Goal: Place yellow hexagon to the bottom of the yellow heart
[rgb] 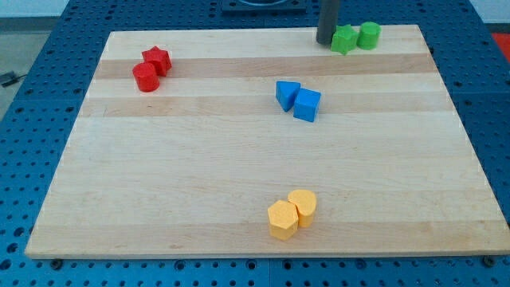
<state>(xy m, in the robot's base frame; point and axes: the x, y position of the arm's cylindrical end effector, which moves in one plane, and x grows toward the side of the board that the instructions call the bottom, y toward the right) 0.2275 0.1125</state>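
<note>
The yellow hexagon point(282, 220) lies near the view's bottom, at the middle of the wooden board point(175, 183). It touches the yellow heart point(304, 206), sitting at the heart's lower left. My tip point(326, 41) is far from both, at the view's top edge of the board. It stands just left of the green star point(343, 39), close to it or touching it.
A green cylinder point(369, 34) sits right of the green star. A blue triangle point(287, 94) and a blue cube point(307, 104) touch at the board's middle. A red star point(157, 59) and a red cylinder point(146, 77) lie at the top left.
</note>
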